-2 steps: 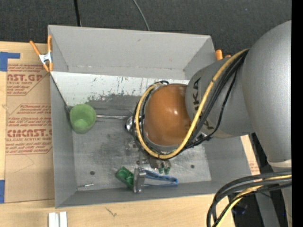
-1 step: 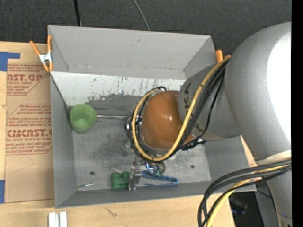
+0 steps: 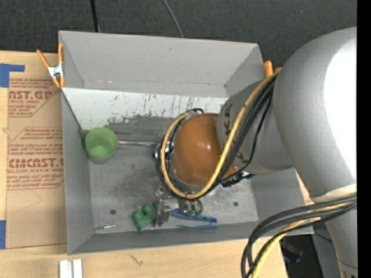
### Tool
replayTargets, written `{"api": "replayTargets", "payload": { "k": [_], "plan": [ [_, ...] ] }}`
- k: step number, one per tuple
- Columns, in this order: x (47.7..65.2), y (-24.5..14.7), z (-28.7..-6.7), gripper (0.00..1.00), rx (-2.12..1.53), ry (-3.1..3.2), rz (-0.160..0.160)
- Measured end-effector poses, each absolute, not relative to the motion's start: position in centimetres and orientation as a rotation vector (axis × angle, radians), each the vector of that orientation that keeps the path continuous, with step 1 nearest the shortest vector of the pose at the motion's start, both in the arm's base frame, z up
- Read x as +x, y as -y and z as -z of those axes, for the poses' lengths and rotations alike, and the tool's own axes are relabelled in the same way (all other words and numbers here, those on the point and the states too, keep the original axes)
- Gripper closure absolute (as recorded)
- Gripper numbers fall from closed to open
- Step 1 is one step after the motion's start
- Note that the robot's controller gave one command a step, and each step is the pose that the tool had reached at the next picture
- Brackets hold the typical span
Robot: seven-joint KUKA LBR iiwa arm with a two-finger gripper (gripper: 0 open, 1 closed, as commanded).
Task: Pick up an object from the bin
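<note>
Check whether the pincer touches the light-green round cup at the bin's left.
Apart. Camera view shows bare grey metal bin floor between the pincer and the light-green round cup.

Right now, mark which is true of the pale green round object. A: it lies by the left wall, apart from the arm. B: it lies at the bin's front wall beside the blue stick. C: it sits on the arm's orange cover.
A: the pale green round object rests by the left wall of the bin, while the small dark green piece and the blue stick lie at the front.
</note>
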State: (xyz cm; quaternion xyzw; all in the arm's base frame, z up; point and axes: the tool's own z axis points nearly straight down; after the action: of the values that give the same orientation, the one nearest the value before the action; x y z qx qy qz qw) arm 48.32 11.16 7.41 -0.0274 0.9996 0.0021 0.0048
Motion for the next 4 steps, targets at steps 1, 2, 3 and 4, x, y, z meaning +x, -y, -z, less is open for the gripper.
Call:
{"api": "replayTargets", "payload": {
  "k": [1,2,3,4],
  "plan": [
    [49.0,-11.6,-22.5,1.0,-0.132,-3.129,-0.003],
    [51.2,-9.9,-11.0,1.0,-0.366,-3.126,0.0],
    [51.3,-10.0,-11.4,0.0,-0.365,-3.12,-0.002],
    [49.4,-16.5,-7.5,0.0,-0.565,-3.083,-0.003]
  ]
}}
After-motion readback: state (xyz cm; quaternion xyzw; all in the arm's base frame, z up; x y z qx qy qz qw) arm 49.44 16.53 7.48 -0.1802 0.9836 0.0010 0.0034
